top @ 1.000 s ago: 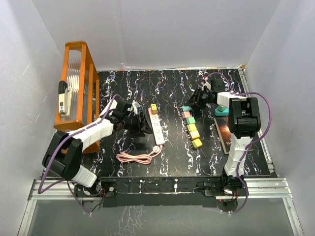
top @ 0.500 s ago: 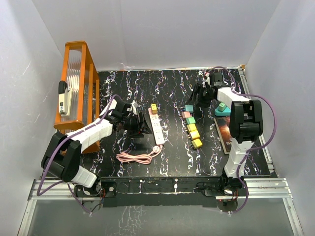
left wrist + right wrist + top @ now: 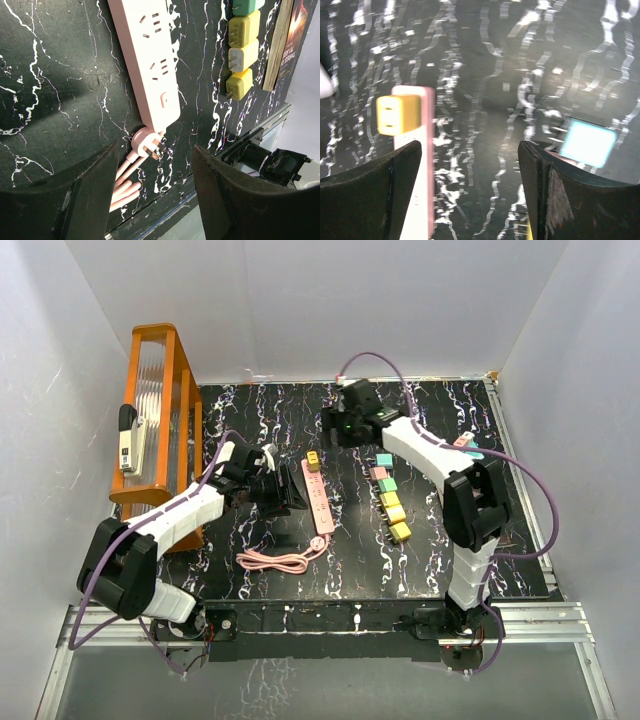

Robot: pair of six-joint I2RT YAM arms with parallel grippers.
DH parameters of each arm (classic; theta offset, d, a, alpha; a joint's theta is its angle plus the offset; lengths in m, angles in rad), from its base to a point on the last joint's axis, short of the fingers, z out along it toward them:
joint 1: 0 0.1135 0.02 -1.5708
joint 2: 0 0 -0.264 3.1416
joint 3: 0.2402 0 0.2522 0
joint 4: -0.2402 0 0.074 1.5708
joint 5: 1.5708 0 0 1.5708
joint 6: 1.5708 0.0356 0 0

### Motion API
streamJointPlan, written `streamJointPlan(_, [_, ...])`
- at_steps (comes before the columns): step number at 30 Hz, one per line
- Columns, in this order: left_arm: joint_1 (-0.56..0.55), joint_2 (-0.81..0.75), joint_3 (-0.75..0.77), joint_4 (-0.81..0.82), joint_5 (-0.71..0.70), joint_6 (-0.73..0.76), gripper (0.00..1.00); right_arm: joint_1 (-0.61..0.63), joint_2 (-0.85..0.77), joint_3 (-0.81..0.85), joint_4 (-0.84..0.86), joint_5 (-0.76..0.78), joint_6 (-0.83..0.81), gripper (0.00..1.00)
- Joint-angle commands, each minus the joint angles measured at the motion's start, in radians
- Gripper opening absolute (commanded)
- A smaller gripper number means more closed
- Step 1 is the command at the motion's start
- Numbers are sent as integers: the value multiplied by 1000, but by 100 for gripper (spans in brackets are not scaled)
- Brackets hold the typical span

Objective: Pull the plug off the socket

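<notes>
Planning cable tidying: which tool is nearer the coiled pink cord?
Left. The left tool is beside the power strip, just beyond the coiled pink cord; the right tool is past the strip's far end, near the yellow plug.

The left arm and right arm share one build: smooth white shells on the long links and chunky black housings at the joints. A thin purple cable loops loosely outside each arm. In both wrist views the gripper fingers are broad and matte black, with rounded, faintly scuffed edges.
</notes>
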Motion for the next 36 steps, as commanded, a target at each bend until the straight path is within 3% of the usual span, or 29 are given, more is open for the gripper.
streamJointPlan(1, [-4, -51, -10, -45, -13, 19, 58, 104, 52, 156, -22, 134, 8, 77])
streamJointPlan(6, [-3, -107, -25, -78, -49, 37, 59, 182, 187, 301, -96, 237, 17, 74])
streamJointPlan(15, [-3, -137, -34, -96, -64, 49, 59, 225, 322, 447, -165, 301, 54, 58])
streamJointPlan(25, [-2, -114, 3, -99, -71, 61, 60, 226, 339, 433, -161, 267, 65, 31])
streamJointPlan(29, [3, -64, 48, -92, -52, 64, 61, 224, 316, 402, -134, 233, 65, 26])
streamJointPlan(33, [12, -1, 87, -71, -21, 55, 61, 224, 313, 386, -126, 232, 64, 45])
streamJointPlan(36, [16, 24, 108, -56, -16, 47, 61, 224, 323, 382, -127, 234, 60, 46])
